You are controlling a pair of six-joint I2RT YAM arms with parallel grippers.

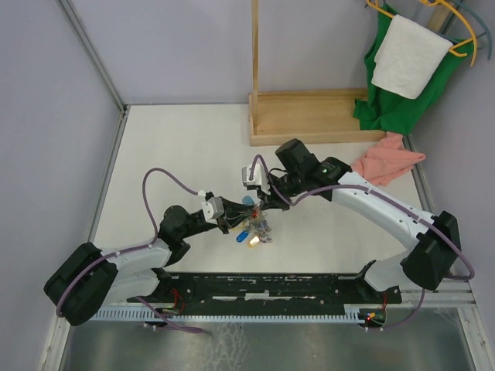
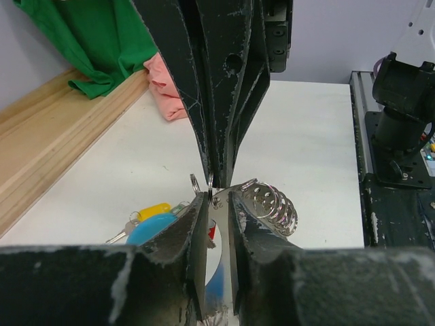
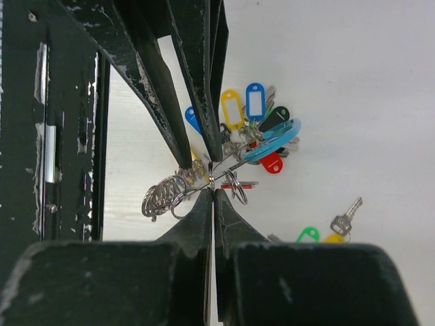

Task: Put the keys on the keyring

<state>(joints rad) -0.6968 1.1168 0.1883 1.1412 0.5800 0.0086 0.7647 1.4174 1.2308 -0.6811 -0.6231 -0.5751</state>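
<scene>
Right hand (image 3: 212, 191) pinched shut on keyring (image 3: 274, 138) wire. Left hand (image 2: 217, 198) narrowly parted, tips just opposite. Loose keys (image 3: 345, 219) on desk (image 3: 353, 81), apart.

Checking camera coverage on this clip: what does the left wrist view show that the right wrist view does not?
Only the left wrist: the green cloth, pink cloth and wooden frame. Only the right wrist: the blue tag and black tag. Both: a loose key lying apart, and the left hand and right hand meeting tip to tip at the keyring, beside its stack of small rings.
</scene>
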